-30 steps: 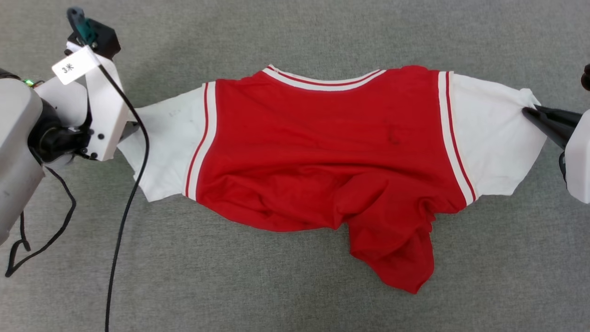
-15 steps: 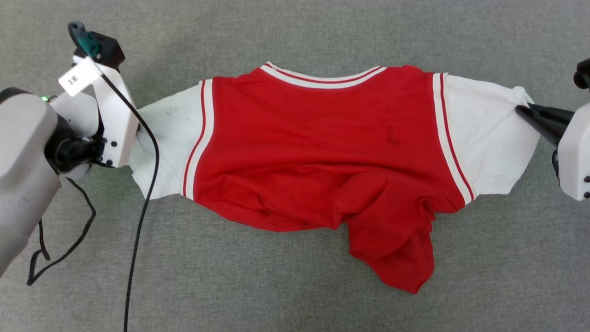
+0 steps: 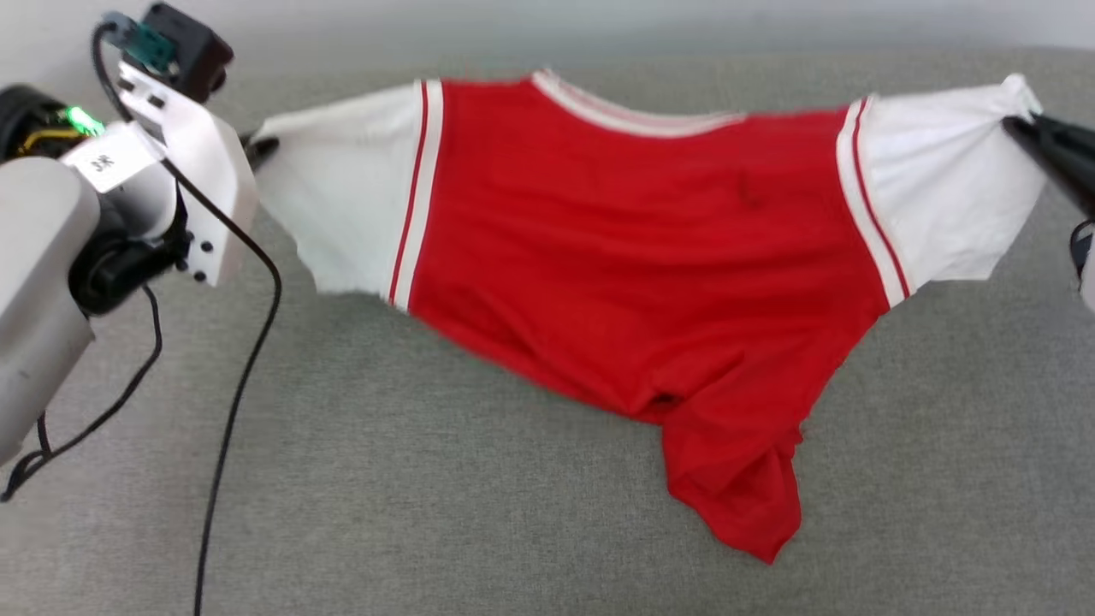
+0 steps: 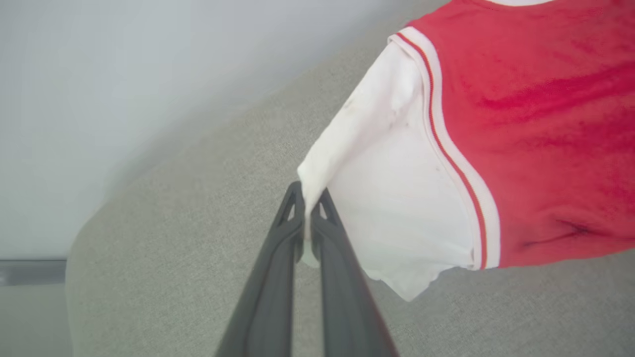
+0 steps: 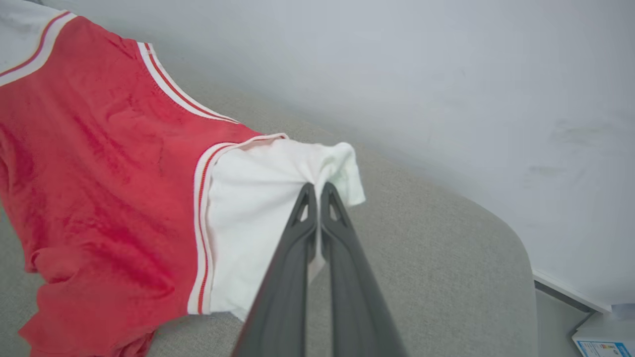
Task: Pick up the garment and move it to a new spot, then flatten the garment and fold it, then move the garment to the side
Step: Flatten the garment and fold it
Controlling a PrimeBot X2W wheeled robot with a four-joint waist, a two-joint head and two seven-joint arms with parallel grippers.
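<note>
Garment (image 3: 633, 257) stretched wide between both arms over a grey cloth-covered surface (image 3: 428, 479), plain red side toward the head camera. Left pincer (image 4: 307, 208): the two dark fingers are pressed together, with a pinch of the white left sleeve (image 3: 351, 214) caught between the tips at the sleeve's outer edge. Right pincer (image 5: 317, 196): likewise closed tight, with the outer edge of the white right sleeve (image 3: 941, 197) bunched between its tips and the cloth puckering toward the grip. The top line of the garment runs nearly taut from one sleeve to the other, and the striped neck trim (image 3: 633, 120) dips slightly in the middle. The red body sags below that line, slanting down toward the robot's right. A crumpled red corner (image 3: 744, 496) hangs lowest and appears to lie on the surface. Small dark mark on the red cloth (image 3: 748, 192) near the right shoulder seam. Black cable (image 3: 248, 342) loops down from the left arm across the surface. Pale wall (image 5: 446, 74) beyond the far edge of the surface. Head view slightly blurred.
</note>
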